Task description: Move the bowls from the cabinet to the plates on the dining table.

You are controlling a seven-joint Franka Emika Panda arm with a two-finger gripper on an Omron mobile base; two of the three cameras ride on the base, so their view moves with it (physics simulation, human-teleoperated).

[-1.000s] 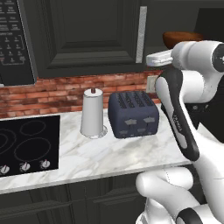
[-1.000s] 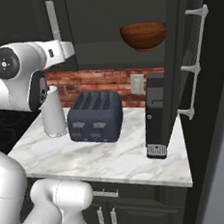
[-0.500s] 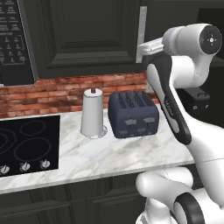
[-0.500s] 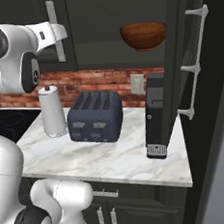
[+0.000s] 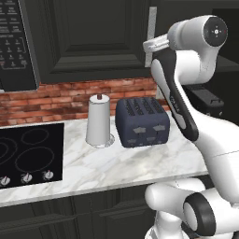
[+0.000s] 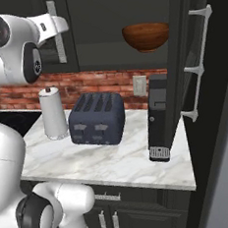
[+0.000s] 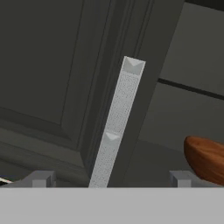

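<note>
Up goes the arm (image 5: 179, 88) since before; its jaws stand wide open, in front of the cabinet (image 6: 126, 16) door's handle.

Arm raised high, pincer (image 7: 109, 179) wide open, empty.

Red brick backsplash (image 5: 70, 95) — marble counter (image 5: 121, 163)

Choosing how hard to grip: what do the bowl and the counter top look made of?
Bowl: seemingly wood, reddish-brown with darker grain streaks and a soft sheen. Counter top: apparently polished marble, white with grey veins; could be imitation stone.
</note>
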